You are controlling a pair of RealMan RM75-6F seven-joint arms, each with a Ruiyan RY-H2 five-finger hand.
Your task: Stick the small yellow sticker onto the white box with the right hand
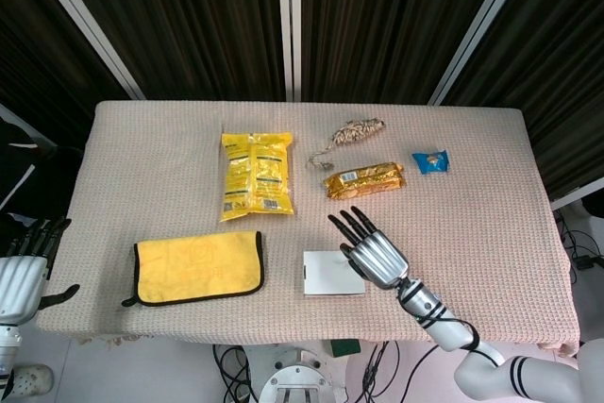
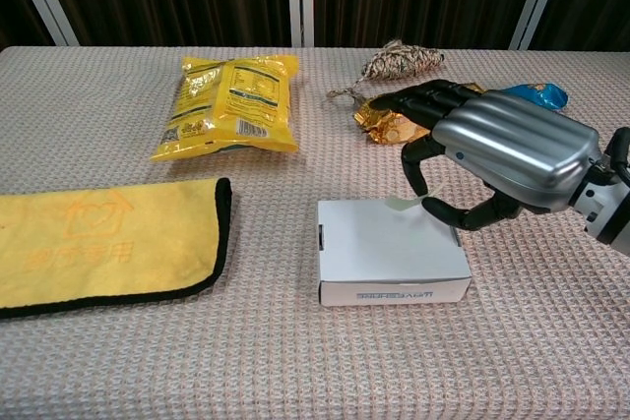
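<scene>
Beige tablecloth (image 2: 118, 361), right hand (image 2: 497, 150) pinching yellow sticker (image 2: 402, 204) (pale, tiny) above white box (image 2: 389, 253)

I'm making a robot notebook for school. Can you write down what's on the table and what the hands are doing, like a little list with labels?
right hand: over the white box, pinching the small yellow sticker
small yellow sticker: at the fingertips, just above the box top
white box: near table edge, middle
left hand: off the table's left edge, holding nothing
yellow cloth: left of the box
yellow snack bag: behind the cloth
gold biscuit pack: behind the box
blue packet: far right
</scene>
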